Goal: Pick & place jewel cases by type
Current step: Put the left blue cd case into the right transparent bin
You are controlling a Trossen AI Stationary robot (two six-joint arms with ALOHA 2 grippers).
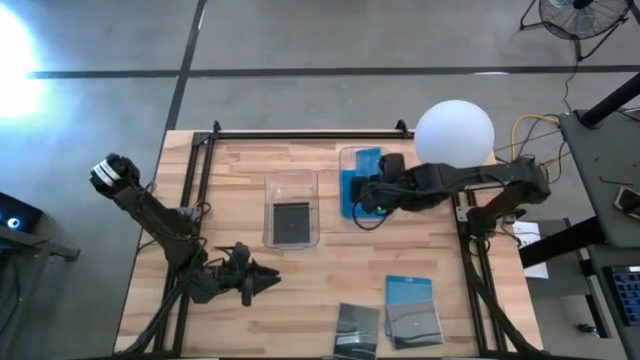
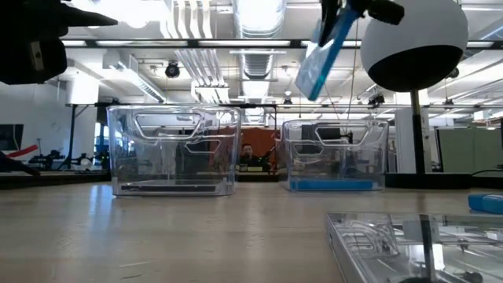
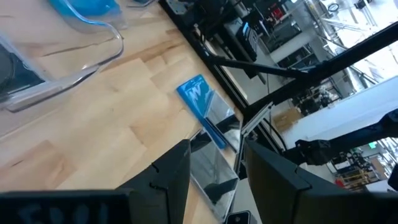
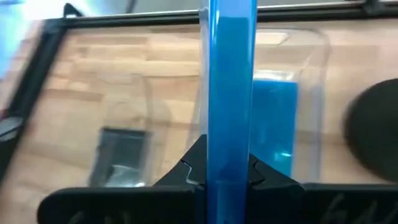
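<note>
My right gripper is shut on a bright blue jewel case, held above the right clear bin. In the low view that case hangs tilted high over the bin, which has another blue case lying flat on its floor. The left bin holds a dark case flat on its bottom. A blue case and two dark cases lie flat near the table's near edge. My left gripper is open and waits at the near left, touching nothing. My right gripper pinches the blue jewel case by one edge between its two fingers, one finger on each flat face. The fingers reach in from the table's right side, slanting down. The case is lifted clear and hangs tilted below the fingers, over the right bin.
A white globe lamp stands at the far right, close to my right arm. Black frame rails run along the table's far edge and both sides. Bare wood lies between the bins and the three cases near the near edge.
</note>
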